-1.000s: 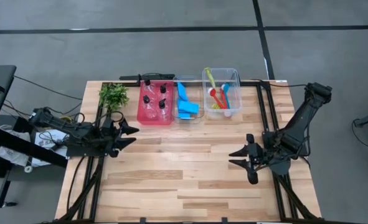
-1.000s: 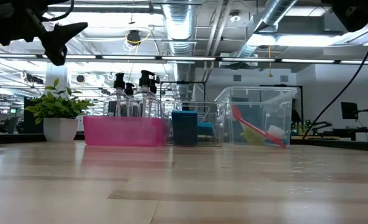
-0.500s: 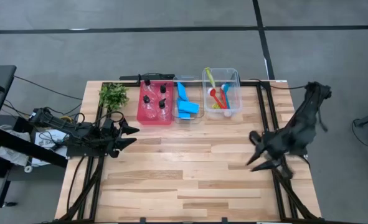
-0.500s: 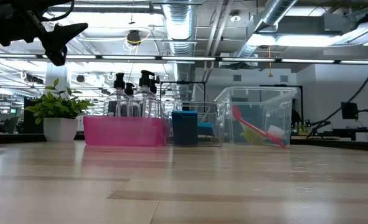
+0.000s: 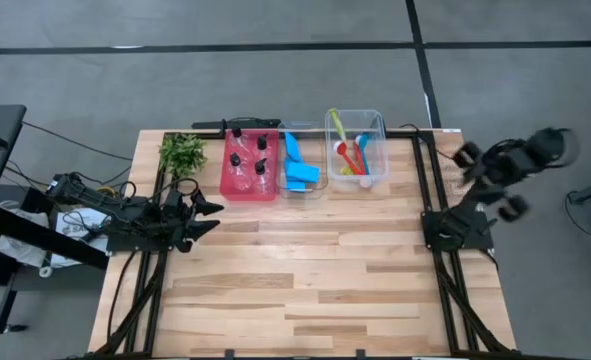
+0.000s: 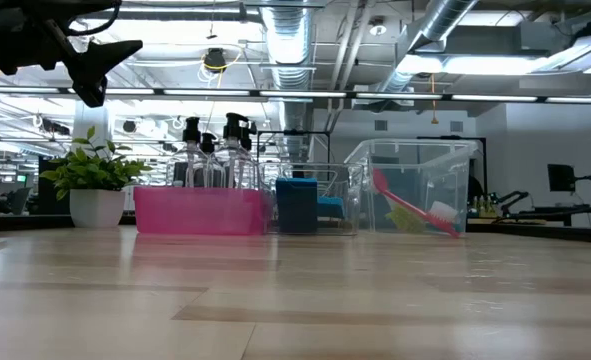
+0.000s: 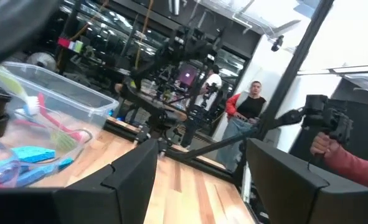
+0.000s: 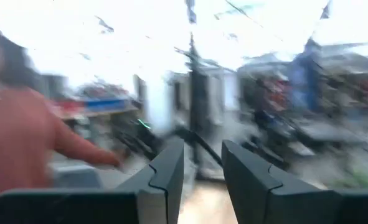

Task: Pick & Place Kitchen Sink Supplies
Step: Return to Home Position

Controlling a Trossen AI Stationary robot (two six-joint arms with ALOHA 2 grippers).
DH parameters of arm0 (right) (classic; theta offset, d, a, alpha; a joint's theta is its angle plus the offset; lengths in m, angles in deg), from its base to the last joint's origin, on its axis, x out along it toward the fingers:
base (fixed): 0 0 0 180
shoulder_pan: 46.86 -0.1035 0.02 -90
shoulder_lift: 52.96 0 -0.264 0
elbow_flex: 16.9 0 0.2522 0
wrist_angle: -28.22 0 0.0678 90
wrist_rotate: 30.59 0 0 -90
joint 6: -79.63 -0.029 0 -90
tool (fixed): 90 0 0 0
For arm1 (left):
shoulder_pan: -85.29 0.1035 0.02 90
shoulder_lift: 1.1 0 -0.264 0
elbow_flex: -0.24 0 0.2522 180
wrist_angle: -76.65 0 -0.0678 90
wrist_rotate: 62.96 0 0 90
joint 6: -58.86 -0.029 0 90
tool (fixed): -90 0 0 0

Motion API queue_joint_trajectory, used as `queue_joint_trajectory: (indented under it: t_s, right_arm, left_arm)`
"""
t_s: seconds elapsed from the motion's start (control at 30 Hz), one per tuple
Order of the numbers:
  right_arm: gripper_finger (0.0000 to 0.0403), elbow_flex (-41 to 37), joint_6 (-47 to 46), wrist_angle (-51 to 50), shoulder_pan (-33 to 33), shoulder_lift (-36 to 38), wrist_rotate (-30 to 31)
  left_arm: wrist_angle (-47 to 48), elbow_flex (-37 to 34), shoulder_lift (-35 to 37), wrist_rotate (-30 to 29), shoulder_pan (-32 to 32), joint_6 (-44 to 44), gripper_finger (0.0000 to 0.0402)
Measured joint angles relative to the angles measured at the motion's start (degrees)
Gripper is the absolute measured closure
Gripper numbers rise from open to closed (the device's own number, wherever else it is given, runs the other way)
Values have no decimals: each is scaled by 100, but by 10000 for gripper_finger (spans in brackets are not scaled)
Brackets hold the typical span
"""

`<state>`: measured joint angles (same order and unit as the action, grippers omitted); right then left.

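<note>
Though unseen low, right pincer (image 8: 202, 148) agape.

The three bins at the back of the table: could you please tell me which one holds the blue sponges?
The small clear bin in the middle, between the red bin with the bottles and the larger clear bin holding the brushes.
</note>
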<state>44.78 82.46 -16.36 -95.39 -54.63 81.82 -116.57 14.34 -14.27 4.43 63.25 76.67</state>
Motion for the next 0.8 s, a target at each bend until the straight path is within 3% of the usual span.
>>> queue_joint_trajectory:
  t_s: [0.13,0.4,0.8]
  right_arm:
    - [301,-166,327,-200,51,94,801]
    - [301,-915,-107,-190,-54,140,900]
    - [301,-2977,-337,1729,-35,142,1057]
  left_arm:
    - [-11,0,15,-194,4,-118,153]
    - [-54,2,-10,-604,9,-299,153]
    - [-48,2,-317,-646,7,-241,153]
